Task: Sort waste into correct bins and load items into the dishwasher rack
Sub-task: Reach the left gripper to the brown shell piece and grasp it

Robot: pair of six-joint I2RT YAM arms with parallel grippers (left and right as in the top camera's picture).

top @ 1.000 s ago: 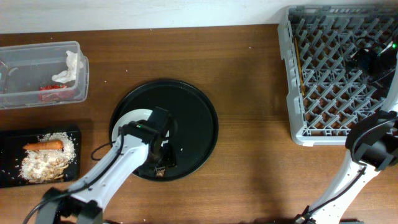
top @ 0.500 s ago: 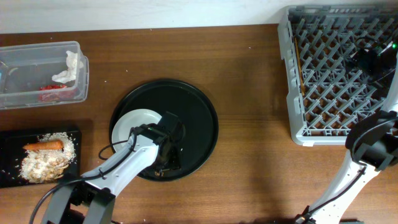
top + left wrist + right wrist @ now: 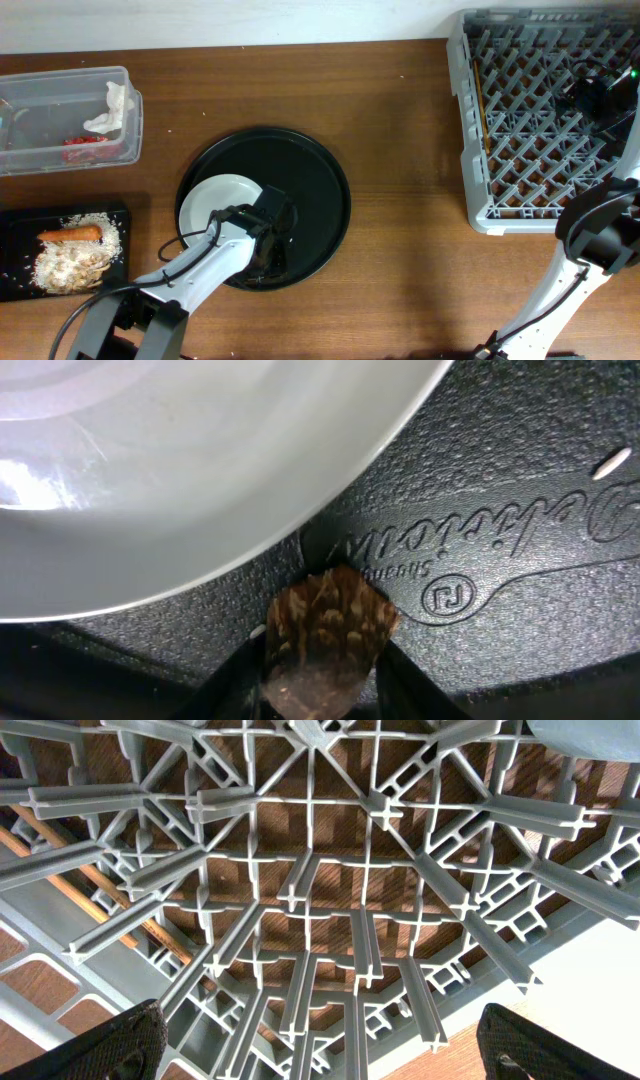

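Round tray (image 3: 310, 170) by the table's front edge: I'm pinching the dark scrap (image 3: 325, 625) in the left gripper (image 3: 268, 250), readying a lift.

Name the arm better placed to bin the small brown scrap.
Left: left gripper pinches the small brown scrap on the round black tray; right gripper hovers over the grey plastic rack.

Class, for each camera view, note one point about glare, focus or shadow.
Left wrist: glare streaks on the white plate, black tray lettering crisp, brown scrap softer. Right wrist: rack sharp, tool fingertips dark and blurred. Overhead: even light, no harsh glare.
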